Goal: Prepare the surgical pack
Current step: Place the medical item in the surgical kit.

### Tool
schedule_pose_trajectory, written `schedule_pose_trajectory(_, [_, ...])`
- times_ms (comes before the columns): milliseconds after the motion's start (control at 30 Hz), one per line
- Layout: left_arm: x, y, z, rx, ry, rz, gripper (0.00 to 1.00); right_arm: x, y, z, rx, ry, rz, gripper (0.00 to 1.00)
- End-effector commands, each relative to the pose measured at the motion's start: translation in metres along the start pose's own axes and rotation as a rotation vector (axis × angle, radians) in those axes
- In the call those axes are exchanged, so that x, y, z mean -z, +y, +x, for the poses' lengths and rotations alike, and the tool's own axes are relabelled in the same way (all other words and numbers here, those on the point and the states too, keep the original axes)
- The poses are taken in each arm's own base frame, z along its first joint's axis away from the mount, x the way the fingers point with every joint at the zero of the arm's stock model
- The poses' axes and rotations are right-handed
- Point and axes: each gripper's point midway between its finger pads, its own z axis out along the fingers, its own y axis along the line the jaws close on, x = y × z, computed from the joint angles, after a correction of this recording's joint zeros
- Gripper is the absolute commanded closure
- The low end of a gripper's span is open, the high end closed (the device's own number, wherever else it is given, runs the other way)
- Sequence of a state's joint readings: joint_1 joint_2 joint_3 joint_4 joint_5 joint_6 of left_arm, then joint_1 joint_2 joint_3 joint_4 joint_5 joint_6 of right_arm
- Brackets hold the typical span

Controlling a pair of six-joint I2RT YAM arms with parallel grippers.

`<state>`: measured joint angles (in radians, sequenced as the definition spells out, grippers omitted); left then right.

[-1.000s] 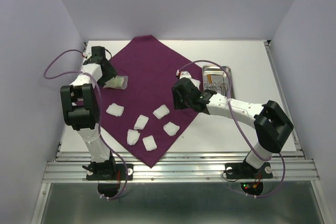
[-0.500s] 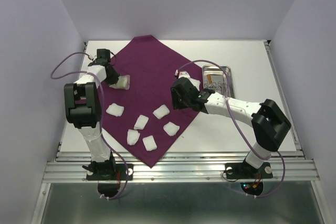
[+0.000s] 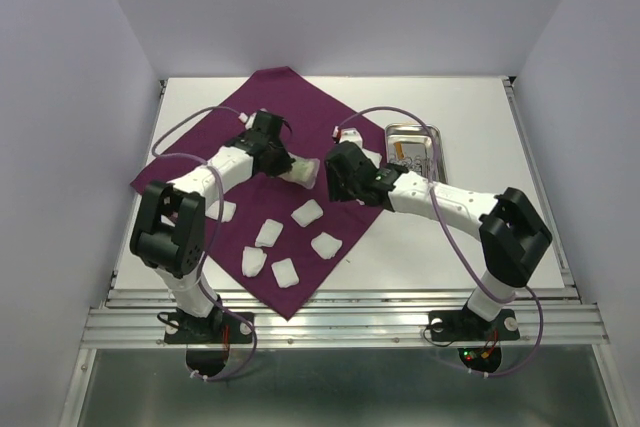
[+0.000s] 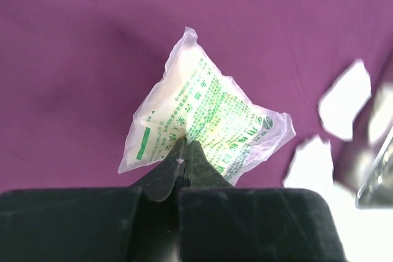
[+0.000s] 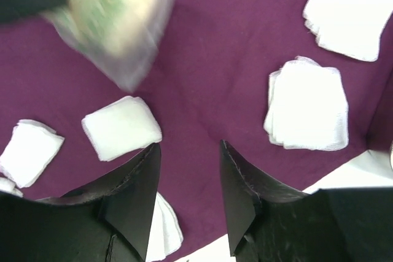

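On the white desk (image 3: 470, 107) the surgical pack (image 3: 285, 112) lies spread flat, the steel tray (image 3: 412, 152) near its right corner and white gauze pads (image 5: 307, 105) scattered over its near half. The left pincer (image 4: 186, 151) is clenched on the edge of a clear, green-printed packet (image 4: 202, 121) hanging over the cloth's middle, while the right pincer (image 5: 188, 151) hovers released and empty beside it. The step in hand looks like stocking the cloth, and next the packet needs lowering onto bare purple clear of the pads.
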<state>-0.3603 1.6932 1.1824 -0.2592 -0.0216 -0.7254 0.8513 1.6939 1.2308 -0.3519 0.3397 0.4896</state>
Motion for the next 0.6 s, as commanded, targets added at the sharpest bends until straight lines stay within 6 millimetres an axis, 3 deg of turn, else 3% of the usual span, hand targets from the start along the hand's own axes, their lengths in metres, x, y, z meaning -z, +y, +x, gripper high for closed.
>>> schedule_pose_trajectory(0, [0.002, -0.028, 0.022, 0.097, -0.012, 0.045, 0.89, 0.005, -0.015, -0.03, -0.043, -0.05, 0.02, 0.51])
schedule_pose_trajectory(67, [-0.002, -0.036, 0.031, 0.116, -0.008, 0.06, 0.73, 0.003, -0.021, -0.034, -0.078, -0.042, 0.0, 0.52])
schedule_pose_trajectory(100, [-0.002, -0.04, 0.036, 0.113, -0.001, 0.066, 0.54, -0.001, -0.026, -0.037, -0.101, -0.031, -0.022, 0.51])
schedule_pose_trajectory(200, [0.005, -0.05, 0.032, 0.105, -0.007, 0.099, 0.39, -0.007, -0.031, -0.039, -0.142, -0.008, -0.074, 0.48])
schedule_pose_trajectory(300, [0.023, -0.051, 0.012, 0.094, -0.07, 0.098, 0.38, -0.007, -0.021, -0.038, -0.15, 0.002, -0.124, 0.41])
schedule_pose_trajectory(433, [0.064, -0.052, -0.027, 0.111, -0.164, 0.133, 0.38, -0.018, -0.01, -0.028, -0.125, 0.052, -0.178, 0.32])
schedule_pose_trajectory(567, [0.107, -0.043, -0.062, 0.11, -0.289, 0.127, 0.39, -0.032, 0.004, -0.016, -0.116, 0.109, -0.235, 0.32])
